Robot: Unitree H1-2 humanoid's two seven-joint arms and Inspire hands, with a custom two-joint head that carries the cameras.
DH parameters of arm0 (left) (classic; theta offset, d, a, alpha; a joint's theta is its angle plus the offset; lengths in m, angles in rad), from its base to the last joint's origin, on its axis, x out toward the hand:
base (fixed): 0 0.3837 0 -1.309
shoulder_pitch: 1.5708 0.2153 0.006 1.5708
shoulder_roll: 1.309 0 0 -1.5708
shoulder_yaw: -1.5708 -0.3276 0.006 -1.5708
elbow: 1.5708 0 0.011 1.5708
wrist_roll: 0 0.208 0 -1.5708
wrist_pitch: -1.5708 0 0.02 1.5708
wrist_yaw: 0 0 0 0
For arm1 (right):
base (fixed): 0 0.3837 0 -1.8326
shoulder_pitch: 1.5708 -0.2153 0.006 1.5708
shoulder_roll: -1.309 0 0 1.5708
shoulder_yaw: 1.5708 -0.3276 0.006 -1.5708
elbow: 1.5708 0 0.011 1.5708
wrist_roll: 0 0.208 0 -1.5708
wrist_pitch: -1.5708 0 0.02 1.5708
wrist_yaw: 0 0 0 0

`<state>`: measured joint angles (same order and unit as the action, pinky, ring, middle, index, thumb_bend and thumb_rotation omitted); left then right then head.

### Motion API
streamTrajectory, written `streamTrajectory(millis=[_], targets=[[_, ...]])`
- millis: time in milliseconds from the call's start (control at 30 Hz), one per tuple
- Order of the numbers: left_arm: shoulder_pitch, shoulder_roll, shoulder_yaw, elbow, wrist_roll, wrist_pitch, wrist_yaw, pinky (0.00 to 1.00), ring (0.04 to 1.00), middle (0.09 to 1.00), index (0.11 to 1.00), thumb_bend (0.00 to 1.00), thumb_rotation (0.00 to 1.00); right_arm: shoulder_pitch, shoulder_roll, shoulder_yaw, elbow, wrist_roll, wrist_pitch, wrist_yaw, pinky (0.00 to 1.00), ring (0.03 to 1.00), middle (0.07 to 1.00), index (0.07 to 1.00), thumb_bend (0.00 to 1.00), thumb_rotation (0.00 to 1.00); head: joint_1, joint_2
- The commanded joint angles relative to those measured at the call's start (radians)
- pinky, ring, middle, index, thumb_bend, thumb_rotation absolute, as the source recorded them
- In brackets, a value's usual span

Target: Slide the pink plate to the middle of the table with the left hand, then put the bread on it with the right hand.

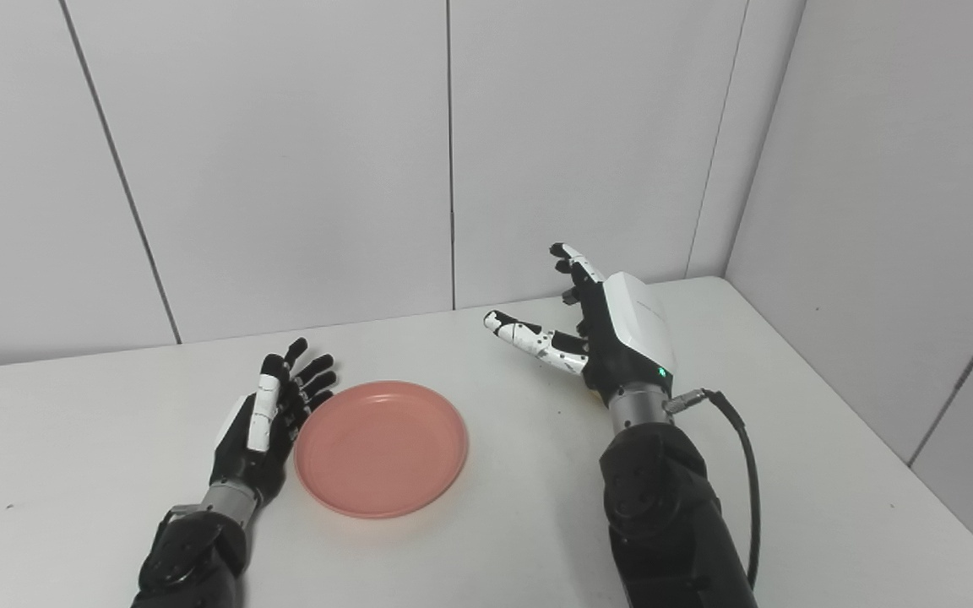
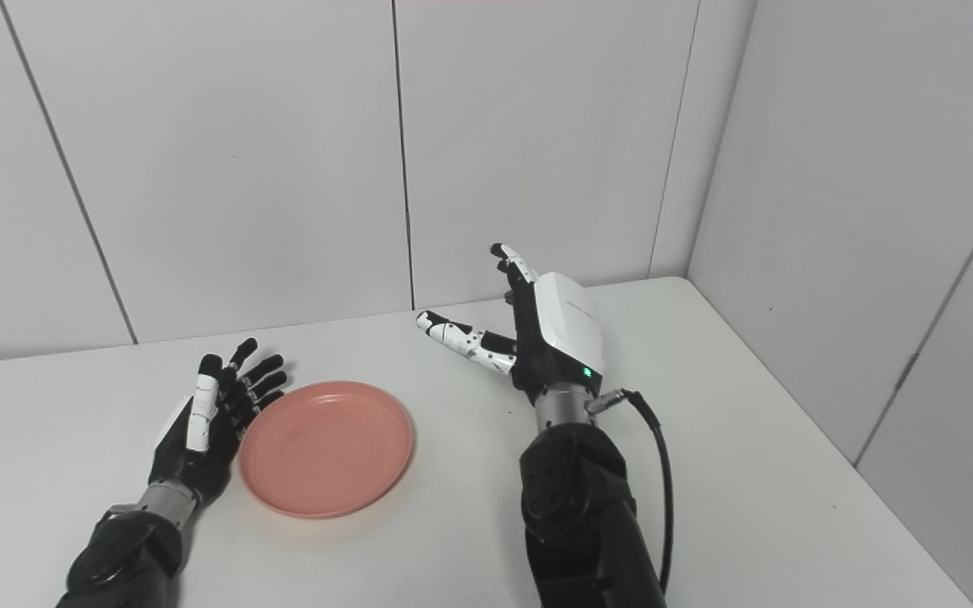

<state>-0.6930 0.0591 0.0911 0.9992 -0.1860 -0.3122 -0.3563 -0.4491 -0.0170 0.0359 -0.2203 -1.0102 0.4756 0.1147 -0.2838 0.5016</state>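
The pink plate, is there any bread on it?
No, the pink plate is empty, only its bare pink surface shows.

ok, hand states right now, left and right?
Left hand: open, holding nothing, fingers beside the pink plate rim.
Right hand: open, raised, holding nothing.

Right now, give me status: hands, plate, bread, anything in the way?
Left hand open, against pink plate's left rim. Right hand open, raised, holding nothing. Plate empty; bread almost wholly hidden behind the right hand and wrist. Nothing in the way.
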Motion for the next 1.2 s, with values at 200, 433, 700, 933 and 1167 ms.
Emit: streamTrajectory(millis=[200, 433, 700, 933, 1167], targets=[[0.024, 0.003, 0.007, 0.041, -0.014, -0.016, -0.011, 0.90, 0.895, 0.890, 0.971, 0.97, 0.96, -0.175, -0.005, -0.104, 0.184, -0.210, -0.006, -0.030, 0.52, 0.752, 0.856, 0.872, 0.94, 0.52, 0.006, -0.003], [0.026, 0.005, 0.008, 0.038, -0.013, -0.016, -0.007, 0.88, 0.883, 0.879, 0.960, 0.98, 0.95, -0.246, -0.009, -0.216, 0.339, -0.299, -0.006, 0.005, 0.51, 0.752, 0.868, 0.879, 0.95, 0.53, 0.008, -0.004], [0.029, 0.005, 0.008, 0.032, -0.017, -0.013, -0.014, 0.90, 0.889, 0.879, 0.968, 0.97, 0.95, -0.298, -0.012, -0.308, 0.477, -0.354, -0.006, 0.023, 0.50, 0.776, 0.883, 0.896, 0.95, 0.50, 0.008, 0.000], [0.033, 0.004, 0.004, 0.030, -0.019, -0.013, -0.017, 0.89, 0.896, 0.887, 0.971, 0.97, 0.96, -0.311, -0.018, -0.341, 0.536, -0.430, -0.006, 0.115, 0.43, 0.717, 0.856, 0.888, 0.94, 0.59, 0.010, 0.002], [0.042, -0.001, 0.004, 0.016, -0.021, -0.003, -0.013, 0.89, 0.898, 0.890, 0.974, 0.95, 0.96, -0.313, -0.013, -0.360, 0.610, -0.419, -0.006, 0.126, 0.38, 0.615, 0.829, 0.874, 0.95, 0.60, 0.018, 0.007]])
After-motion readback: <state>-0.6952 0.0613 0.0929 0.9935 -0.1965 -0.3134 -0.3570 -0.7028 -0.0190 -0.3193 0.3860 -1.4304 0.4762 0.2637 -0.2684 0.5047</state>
